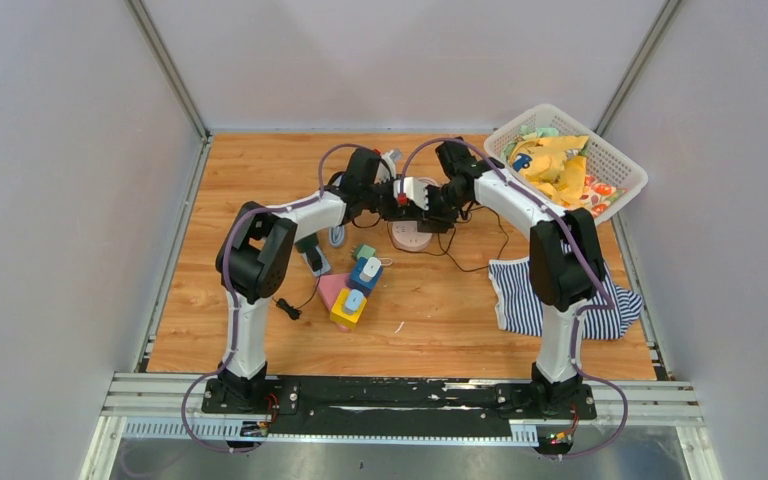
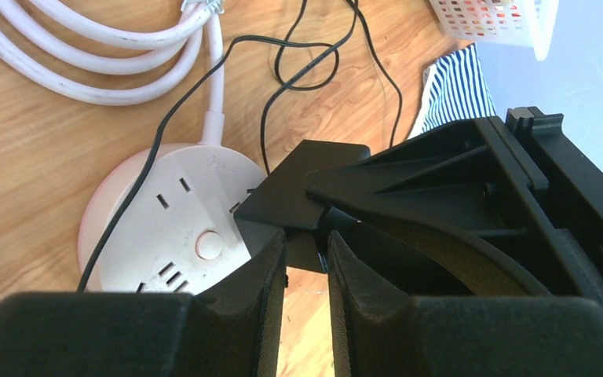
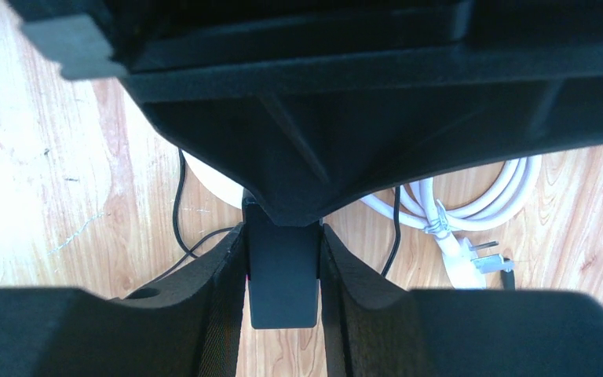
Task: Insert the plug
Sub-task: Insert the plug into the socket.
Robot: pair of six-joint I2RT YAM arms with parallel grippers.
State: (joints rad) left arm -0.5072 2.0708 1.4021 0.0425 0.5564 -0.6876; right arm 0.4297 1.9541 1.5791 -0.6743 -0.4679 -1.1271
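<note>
**Plug and both claws at the socket.** The plug (image 3: 283, 275), a black block, is being held over the middle rear of the surface (image 1: 430, 330), just beside the socket (image 2: 165, 228). The right claw (image 3: 283, 236) is clamping it, one finger pressing each side. The left claw (image 2: 306, 245) is facing the right one tip to tip. Its fingers (image 2: 271, 275) are standing close together around a small dark piece, but whether they are pressing on it cannot be told.

The socket, round, white on top with a pink rim, is lying flat with its slots and button facing up. A thin black cord (image 2: 314, 71) is running across its top and looping over the wood behind. A thick white cable (image 2: 86, 55) is leaving its rim and lying coiled beside it.

Nearer the arm bases, coloured blocks (image 1: 355, 285) are lying in a cluster on the left. A striped cloth (image 1: 530, 290) is lying crumpled on the right. A white basket (image 1: 520, 125) of soft items is sitting tilted at the far right corner.
</note>
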